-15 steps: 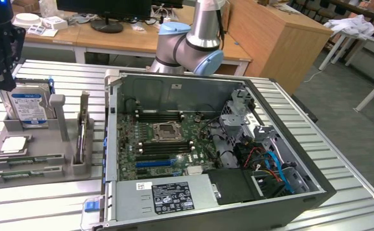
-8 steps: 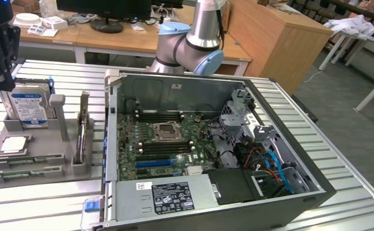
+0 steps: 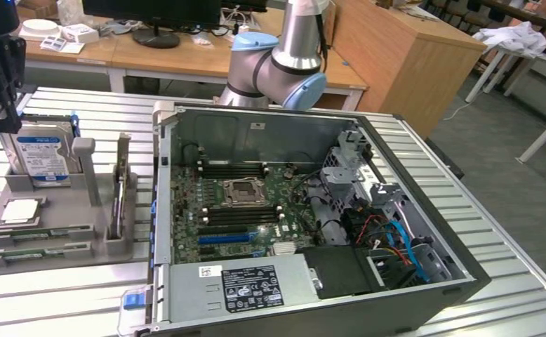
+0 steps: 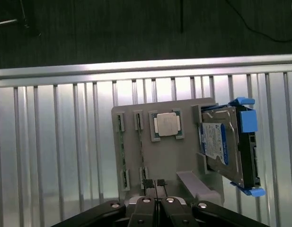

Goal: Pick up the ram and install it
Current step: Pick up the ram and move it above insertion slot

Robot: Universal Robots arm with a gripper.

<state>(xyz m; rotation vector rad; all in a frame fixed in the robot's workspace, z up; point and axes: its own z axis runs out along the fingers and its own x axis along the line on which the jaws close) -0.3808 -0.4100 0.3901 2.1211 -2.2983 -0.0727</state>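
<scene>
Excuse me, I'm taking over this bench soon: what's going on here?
A robot arm has its end effector shut and empty, hovering over a gray parts holder beside an open computer case. Both RAM sticks lie in the holder, along with a CPU chip and a hard drive. Nothing has been picked up yet.

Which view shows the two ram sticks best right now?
The exterior view: both ram sticks sit lengthwise in the gray holder, green sides visible. The wrist view looks straight down on them, so they appear as thin edges beside the CPU.
</scene>
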